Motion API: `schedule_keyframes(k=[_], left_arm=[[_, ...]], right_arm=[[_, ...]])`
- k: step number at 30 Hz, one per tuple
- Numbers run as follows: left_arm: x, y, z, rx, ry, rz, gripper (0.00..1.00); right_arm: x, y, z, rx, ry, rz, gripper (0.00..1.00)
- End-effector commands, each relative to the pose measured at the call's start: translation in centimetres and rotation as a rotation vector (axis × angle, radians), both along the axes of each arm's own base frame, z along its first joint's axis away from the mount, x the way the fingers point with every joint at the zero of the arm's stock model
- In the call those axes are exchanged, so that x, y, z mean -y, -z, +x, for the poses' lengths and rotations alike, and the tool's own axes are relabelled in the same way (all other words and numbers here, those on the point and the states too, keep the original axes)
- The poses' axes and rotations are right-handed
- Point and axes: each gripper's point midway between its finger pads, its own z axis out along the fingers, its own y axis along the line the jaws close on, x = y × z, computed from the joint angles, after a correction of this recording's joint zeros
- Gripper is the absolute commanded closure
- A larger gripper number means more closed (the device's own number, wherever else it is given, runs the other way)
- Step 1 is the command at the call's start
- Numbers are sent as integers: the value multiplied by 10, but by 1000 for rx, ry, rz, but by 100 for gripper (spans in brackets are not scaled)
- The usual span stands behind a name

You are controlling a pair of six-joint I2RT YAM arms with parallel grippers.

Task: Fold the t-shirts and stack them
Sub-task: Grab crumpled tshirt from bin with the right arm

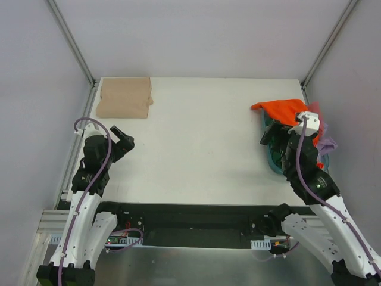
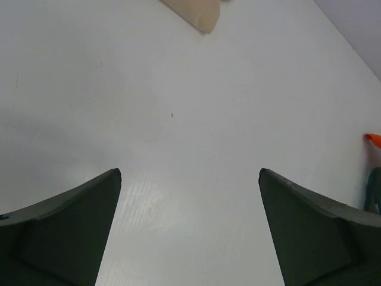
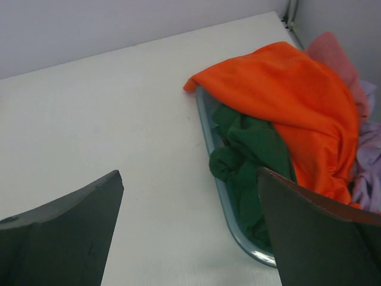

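Right gripper (image 3: 190,176) hung spread beside tub (image 3: 223,199), orange shirt (image 3: 286,95) heaped inside; left gripper (image 2: 189,173) also spread, empty. Tan shirt (image 1: 124,97) lay folded far-left. Step, I judged: fetching orange; next I pinch its edge.

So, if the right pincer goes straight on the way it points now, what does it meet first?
The right pincer would most likely meet the bare table first, just beside the teal tub. The dark green shirt lies close by, and depth is unclear.
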Motion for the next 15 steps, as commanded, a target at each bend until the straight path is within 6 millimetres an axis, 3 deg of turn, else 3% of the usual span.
schedule_keyframes(k=[1, 5, 9, 15], left_arm=[[4, -1, 1, -4, 9, -24, 1], [12, 0, 6, -22, 50, -42, 1], [23, 2, 9, -44, 104, -68, 1], [34, 14, 7, -66, 164, -98, 1]], right_arm=[[40, -19, 15, -20, 207, -114, 4], [70, -8, 57, -127, 277, 80, 4], [114, 27, 95, -286, 369, 150, 4], [145, 88, 124, -500, 412, 161, 4]])
